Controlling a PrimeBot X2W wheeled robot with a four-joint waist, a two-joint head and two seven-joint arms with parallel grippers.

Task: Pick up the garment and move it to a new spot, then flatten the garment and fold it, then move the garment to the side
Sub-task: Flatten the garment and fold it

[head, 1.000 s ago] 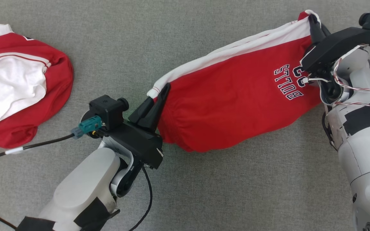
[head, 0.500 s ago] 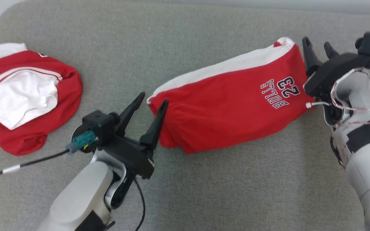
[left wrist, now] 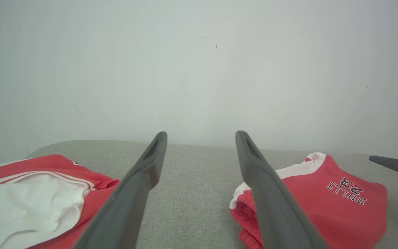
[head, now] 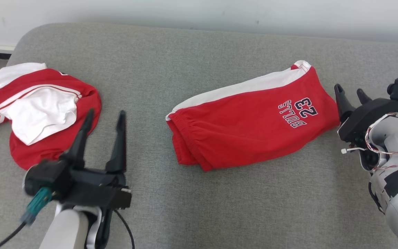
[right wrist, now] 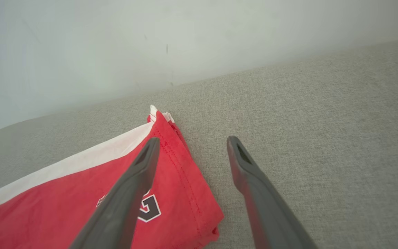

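The work area holds 2 garments on 1 grey upholstered surface [head: 219,207], which ends at a pale wall [head: 199,14] at the far side. Garment 1, the red shorts [head: 250,135], lies folded near the centre-right of the surface with a white side stripe along its far edge and the print "BULLS 23" near its right end; the elastic waistband faces the robot's left. Garment 2, a crumpled red-and-white garment [head: 43,117], lies at the far left, well apart from the shorts, with bare grey fabric between them. The left gripper [head: 106,116] has its 2 fingers spread apart and holds nothing. It sits between the 2 garments, nearer the crumpled one, and in the head view its left finger overlaps that garment's red edge. The right gripper [head: 348,90] also has its 2 fingers spread and empty. It is just beside the right end of the shorts; contact cannot be determined. In the right wrist view, 1 finger crosses in front of the printed number. A dark cable [head: 9,237] runs from the left wrist beside a blurred teal connector [head: 35,205]. Thin loose wires [head: 387,152] loop over the right wrist.
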